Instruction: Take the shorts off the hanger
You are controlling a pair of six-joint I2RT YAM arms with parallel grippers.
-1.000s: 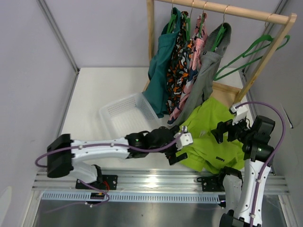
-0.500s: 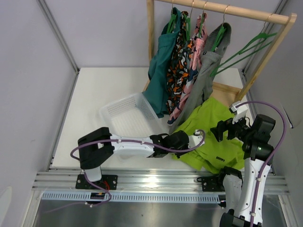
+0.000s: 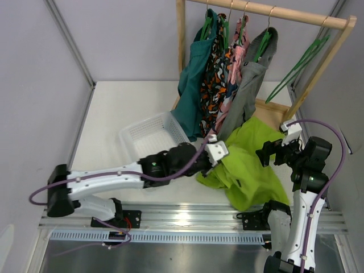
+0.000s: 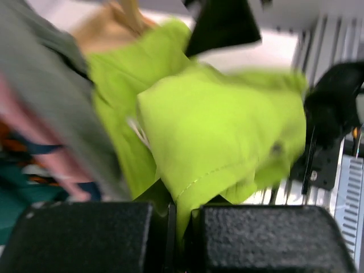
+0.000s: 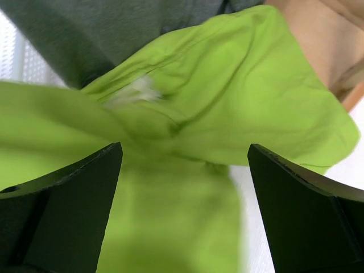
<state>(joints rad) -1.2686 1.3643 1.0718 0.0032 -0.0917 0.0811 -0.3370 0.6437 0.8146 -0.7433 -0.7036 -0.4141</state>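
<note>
— What has the left gripper got?
— Its pads are pressed together on a fold of the shorts, right by a stitched hem. The cloth bunches and droops away from the pinch, so I'd call it light, soft and floppy.
— And the right gripper?
— Fingers spread wide with nothing between them, hanging just over the shorts.
— Where are the shorts?
— Heaped on the table between the two arms, one end lifted by the left gripper. The hanger hangs bare on the rail, well apart from them.
— So they're off?
— It looks that way to me.
— Best place to hold?
— A hem or the waistband, where the cloth is doubled. A single layer might slide out. They won't break, but they could drag against the grey garment hanging nearby.
</note>
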